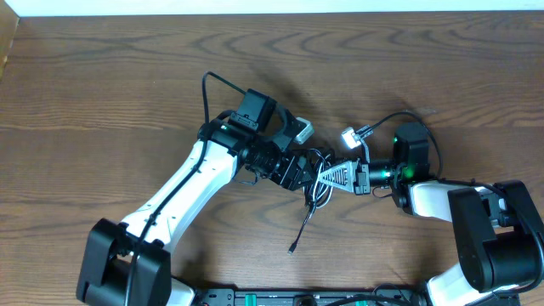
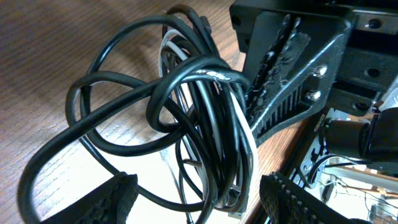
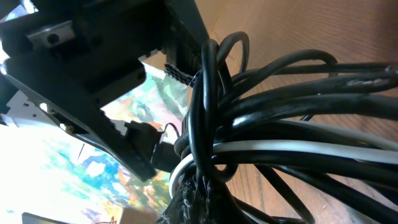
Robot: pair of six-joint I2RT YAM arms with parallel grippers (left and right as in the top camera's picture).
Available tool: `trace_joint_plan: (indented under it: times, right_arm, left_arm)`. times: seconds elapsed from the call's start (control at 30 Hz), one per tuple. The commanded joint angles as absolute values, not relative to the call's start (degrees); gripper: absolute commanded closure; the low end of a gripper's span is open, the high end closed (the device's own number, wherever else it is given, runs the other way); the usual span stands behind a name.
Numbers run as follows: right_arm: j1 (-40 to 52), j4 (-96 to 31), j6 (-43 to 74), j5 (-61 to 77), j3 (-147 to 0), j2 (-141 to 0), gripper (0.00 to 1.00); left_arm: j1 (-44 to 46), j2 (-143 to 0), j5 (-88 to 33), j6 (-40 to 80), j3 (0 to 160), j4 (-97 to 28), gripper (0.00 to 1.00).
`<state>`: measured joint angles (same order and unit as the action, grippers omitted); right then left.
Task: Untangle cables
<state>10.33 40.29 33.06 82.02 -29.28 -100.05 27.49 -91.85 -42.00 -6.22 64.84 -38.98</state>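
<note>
The black cable (image 1: pixel 303 228) and the white cable (image 2: pixel 247 134) are bunched in one coiled tangle (image 1: pixel 315 178) at the table's middle. A black tail with a plug runs down toward the front. My left gripper (image 1: pixel 299 170) is open; in the left wrist view its fingers (image 2: pixel 205 202) stand either side of the black loops (image 2: pixel 199 71). My right gripper (image 1: pixel 330 176) is shut on the bundle from the right; in the right wrist view its fingertips (image 3: pixel 202 199) pinch the black strands and the white cable (image 3: pixel 280 148). The right gripper's ribbed finger (image 2: pixel 292 81) also shows in the left wrist view.
Brown wooden table (image 1: pixel 102 102) with its far edge along the top. Thick black arm wires (image 1: pixel 206 93) loop at the left arm and the right arm (image 1: pixel 416 119). The arm bases stand at the front edge (image 1: pixel 297 297).
</note>
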Motion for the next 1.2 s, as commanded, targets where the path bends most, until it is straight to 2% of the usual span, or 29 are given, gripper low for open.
trace_joint_plan:
  times: [0.0, 0.1, 0.33, 0.37, 0.47, 0.5, 0.63, 0.7, 1.17]
  right_arm:
    - [10.07, 40.42, 32.49, 82.65, -29.02, -99.66, 0.99]
    - [10.07, 40.42, 32.47, 82.63, -29.02, -99.66, 0.99]
    - [10.07, 40.42, 32.49, 82.63, -29.02, -99.66, 0.99]
    - [10.04, 40.42, 32.49, 82.63, -29.02, -99.66, 0.99]
    - [10.07, 40.42, 32.49, 82.65, -29.02, -99.66, 0.99]
    - [10.07, 40.42, 32.49, 82.65, -29.02, -99.66, 0.99]
    - [10.04, 40.42, 32.47, 82.63, -29.02, -99.66, 0.99]
    - [10.04, 40.42, 32.08, 82.63, -29.02, -99.66, 0.99]
    - [10.04, 40.21, 32.05, 81.32, -29.02, -99.66, 0.99]
  left_arm:
    - [28.38, -92.42, -41.95, -6.57, 64.18, -38.65, 0.31]
    - [29.30, -92.42, -41.95, -6.55, 64.18, -38.57, 0.28]
    - [31.62, -92.42, -41.93, -6.55, 64.16, -38.72, 0.29]
    - [31.70, -92.42, -41.93, -6.57, 64.16, -38.52, 0.34]
    - [31.75, -92.44, -41.89, -6.59, 64.16, -38.11, 0.71]
    - [31.73, -92.42, -41.58, -6.63, 64.16, -38.09, 0.77]
    - [31.68, -92.42, -37.34, -6.79, 64.16, -38.09, 0.81]
    - [31.68, -92.42, -35.27, -6.79, 64.18, -37.82, 0.92]
    - [31.44, -92.42, -33.80, -18.24, 64.18, -35.90, 0.92]
